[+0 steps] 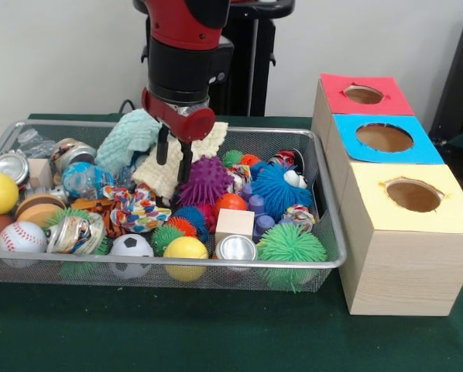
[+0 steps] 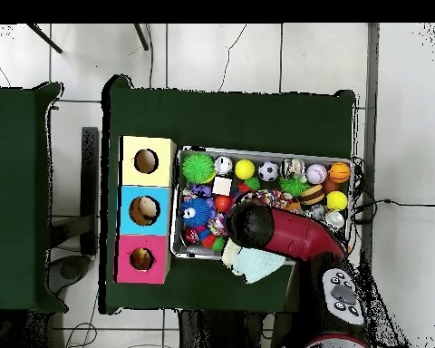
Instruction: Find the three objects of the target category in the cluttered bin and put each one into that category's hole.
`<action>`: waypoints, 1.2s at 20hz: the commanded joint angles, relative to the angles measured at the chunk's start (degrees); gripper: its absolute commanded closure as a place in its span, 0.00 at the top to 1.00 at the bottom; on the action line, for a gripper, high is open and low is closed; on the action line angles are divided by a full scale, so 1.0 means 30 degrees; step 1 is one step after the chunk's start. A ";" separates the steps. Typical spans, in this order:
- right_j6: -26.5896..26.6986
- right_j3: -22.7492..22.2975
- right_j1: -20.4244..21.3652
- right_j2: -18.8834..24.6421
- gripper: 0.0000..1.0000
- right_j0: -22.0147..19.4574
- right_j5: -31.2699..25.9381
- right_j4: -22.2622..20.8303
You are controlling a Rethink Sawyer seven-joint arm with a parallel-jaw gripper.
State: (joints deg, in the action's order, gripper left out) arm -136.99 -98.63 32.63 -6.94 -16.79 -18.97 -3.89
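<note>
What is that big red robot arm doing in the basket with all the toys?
The red arm's gripper is reaching down into the wire basket, which is full of balls, spiky toys, cans and cloths. Its fingers are open and hang right at a cream knitted cloth, next to a purple spiky ball. It isn't holding anything. Beside the basket stand three boxes with red, blue and yellow tops, each with a hole.
</note>
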 commanded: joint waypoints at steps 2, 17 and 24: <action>-0.5053 -0.0752 -0.1094 -0.0929 1.00 0.0804 0.0641 0.2338; -0.1704 0.1460 -0.2448 0.0224 1.00 -0.1808 0.0498 0.1897; -0.1841 0.1929 -0.2702 -0.0121 1.00 -0.1574 0.0590 0.1721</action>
State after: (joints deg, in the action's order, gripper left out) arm -137.62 -97.00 26.94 -9.52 -21.62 -18.82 0.41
